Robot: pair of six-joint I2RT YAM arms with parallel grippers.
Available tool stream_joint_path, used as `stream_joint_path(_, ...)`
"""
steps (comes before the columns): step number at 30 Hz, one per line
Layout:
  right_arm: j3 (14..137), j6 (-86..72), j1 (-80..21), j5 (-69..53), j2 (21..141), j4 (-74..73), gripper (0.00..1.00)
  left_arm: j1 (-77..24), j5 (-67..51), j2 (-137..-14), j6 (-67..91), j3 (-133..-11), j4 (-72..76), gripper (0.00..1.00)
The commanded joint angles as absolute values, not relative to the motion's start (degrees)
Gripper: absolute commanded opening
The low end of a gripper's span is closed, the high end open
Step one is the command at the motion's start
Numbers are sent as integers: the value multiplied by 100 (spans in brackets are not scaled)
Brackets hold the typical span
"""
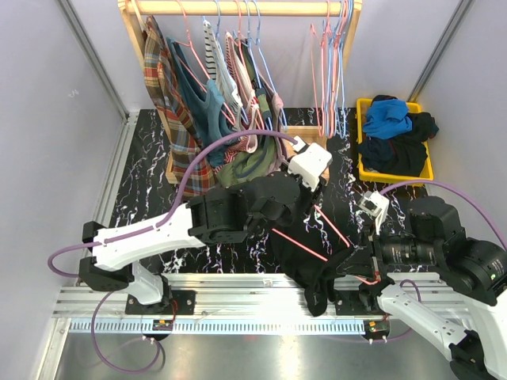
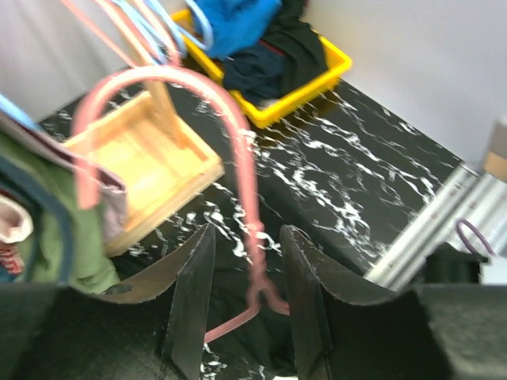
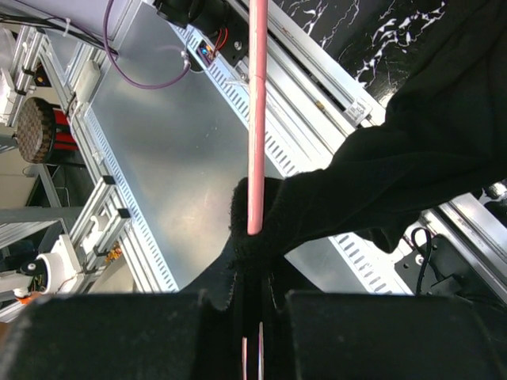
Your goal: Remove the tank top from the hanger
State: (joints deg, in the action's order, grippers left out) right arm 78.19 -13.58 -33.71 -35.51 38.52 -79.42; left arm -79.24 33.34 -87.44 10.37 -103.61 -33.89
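Observation:
The black tank top [image 1: 317, 265] hangs on a pink hanger [image 1: 299, 243] in the air above the marble table. My left gripper [image 1: 305, 190] is open, and its fingers [image 2: 190, 301] straddle the hanger's neck [image 2: 253, 237] without touching it. The pink hook [image 2: 158, 79] curves up beyond them. My right gripper [image 1: 363, 265] is shut on the tank top's fabric [image 3: 412, 142] near the front rail. A pink hanger rod [image 3: 257, 119] runs into the pinched fabric, and I cannot tell whether the jaws hold it too.
A wooden rack [image 1: 238, 8] at the back holds several hung garments [image 1: 222, 103] and several empty hangers [image 1: 333, 55]. A yellow bin [image 1: 362, 107] of dark and blue clothes stands at the back right. The aluminium rail [image 1: 238, 281] edges the front.

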Motion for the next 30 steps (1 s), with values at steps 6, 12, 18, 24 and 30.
stream_joint_path(6,7945,-1274,-3375,-3525,3894,-7577,0,-7919,2697,-8596,1345,-10029,-3313,1)
stream_joint_path(12,7928,-1696,-3375,-2533,3753,-7251,60,-7814,3889,-8490,1371,-9923,-3629,0)
stream_joint_path(18,7691,-2451,-3375,-723,3393,-6970,100,-7383,5305,-8429,1564,-9949,-3867,0)
stream_joint_path(24,6647,-2794,-3375,-201,3200,-6602,100,-7251,6029,-8710,1608,-10563,-3797,0)
stream_joint_path(30,5722,-2786,-3366,-862,3225,-5450,100,-7260,5985,-8921,1433,-11152,-3656,0)
